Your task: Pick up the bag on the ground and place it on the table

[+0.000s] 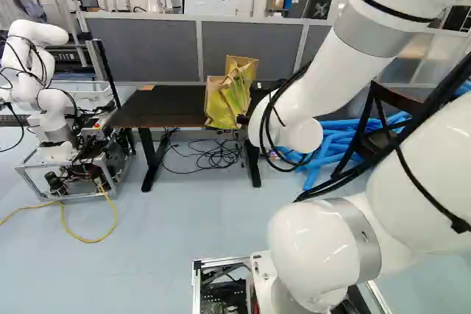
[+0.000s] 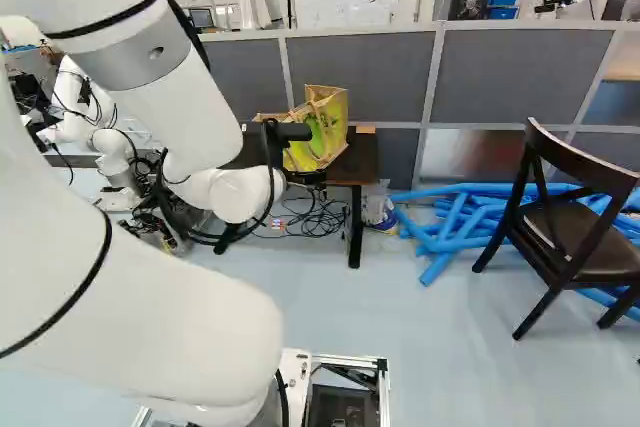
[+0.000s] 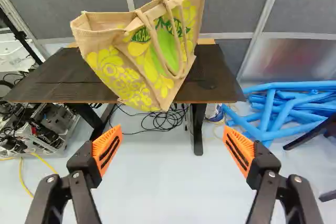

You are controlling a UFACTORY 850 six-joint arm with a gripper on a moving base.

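The yellow and tan bag (image 1: pixel 229 97) (image 2: pixel 322 132) rests on the dark table (image 1: pixel 173 108) close to its front edge. Part of my black gripper (image 2: pixel 290 132) shows beside the bag in the right base view, the arm hiding the rest. From the wrist, the gripper (image 3: pixel 172 129) stands wide open, nothing between its orange pads (image 3: pixel 107 149). Ahead of them is the bag (image 3: pixel 139 59), tilted, its lower corner reaching over the table's front edge and its handles hanging loosely against its side. No finger touches the bag in the wrist view.
Black cables (image 1: pixel 213 156) lie under the table. Blue tubes (image 2: pixel 465 222) are piled on the floor right of it, near a dark chair (image 2: pixel 565 227). Another robot (image 1: pixel 44 86) stands at the left, a yellow cable (image 1: pixel 92 239) before it. Grey partitions (image 2: pixel 510 72) run behind the table.
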